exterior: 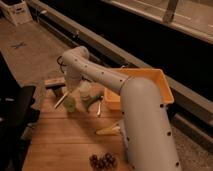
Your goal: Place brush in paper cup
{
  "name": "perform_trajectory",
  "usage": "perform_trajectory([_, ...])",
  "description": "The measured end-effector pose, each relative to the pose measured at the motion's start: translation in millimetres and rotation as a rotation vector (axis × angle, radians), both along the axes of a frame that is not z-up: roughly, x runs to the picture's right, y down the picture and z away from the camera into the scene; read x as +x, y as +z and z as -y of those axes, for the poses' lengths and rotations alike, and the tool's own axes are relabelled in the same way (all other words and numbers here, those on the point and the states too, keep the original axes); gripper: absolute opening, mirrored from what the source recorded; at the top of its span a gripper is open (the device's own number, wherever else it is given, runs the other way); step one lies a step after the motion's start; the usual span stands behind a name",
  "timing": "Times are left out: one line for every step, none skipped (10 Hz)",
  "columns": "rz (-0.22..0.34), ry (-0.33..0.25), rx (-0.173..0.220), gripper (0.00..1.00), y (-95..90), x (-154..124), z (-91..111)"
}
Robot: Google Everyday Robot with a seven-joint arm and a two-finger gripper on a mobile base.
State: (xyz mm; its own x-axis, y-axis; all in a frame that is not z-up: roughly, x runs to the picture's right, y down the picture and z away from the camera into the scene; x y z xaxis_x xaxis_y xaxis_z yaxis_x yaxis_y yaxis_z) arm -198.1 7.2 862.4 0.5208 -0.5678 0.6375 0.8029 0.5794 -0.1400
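One large white robot arm (145, 120) is filling the right half of the view, rising from the bottom edge and reaching back and left over a wooden table (65, 145). Behind the table, a long raised kerb or rail (115, 52) is running diagonally across a dim concrete floor.

Next in size, the yellow tub (162, 82) is sitting at the right rear of the table, partly hidden behind the arm's forearm. A white box (17, 11) is standing far off in the upper left corner on the floor.

At the end of the arm, the gripper (75, 92) is hanging down over the far left part of the table, directly above the paper cup (70, 104). The dim view is not letting me tell how its fingers are set.

The brush (62, 100) is showing at a slant by the gripper, its upper end near the cup and its lower end pointing down and left; I cannot tell whether the gripper is holding it.

A white round container (85, 90) is sitting just right of the cup, with a green object (94, 101) lying beside it. A blocky tan-topped tool (55, 83) is resting at the table's back left. A pale yellowish object (110, 130) is lying mid-table, and a dark clustered item (102, 161) is lying near the front edge.
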Motion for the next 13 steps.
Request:
perform_trajectory([-0.033,0.025,-0.015,0.01,3.4,-1.3,-5.2])
perform_trajectory([-0.053,0.035,-0.026,0.05,5.6,-2.2,-8.7])
perform_trajectory([-0.078,0.044,-0.038,0.16,7.3,-3.7,-13.4])
perform_trajectory([-0.093,0.053,-0.047,0.27,8.0,-3.2,-15.5])
perform_trajectory([-0.106,0.059,-0.054,0.37,8.9,-0.8,-17.2])
perform_trajectory([-0.114,0.064,-0.059,0.44,10.0,1.9,-18.4])
perform_trajectory([-0.125,0.072,-0.063,0.56,10.0,5.4,-19.6])
perform_trajectory([-0.135,0.074,-0.062,0.62,8.7,8.3,-19.2])
perform_trajectory([-0.141,0.073,-0.061,0.63,7.3,11.0,-18.2])
perform_trajectory([-0.148,0.073,-0.059,0.63,6.1,15.1,-15.7])
perform_trajectory([-0.154,0.073,-0.057,0.63,5.8,19.3,-13.3])
perform_trajectory([-0.154,0.069,-0.056,0.63,5.5,19.7,-11.9])
perform_trajectory([-0.153,0.064,-0.056,0.63,5.3,19.7,-10.9])
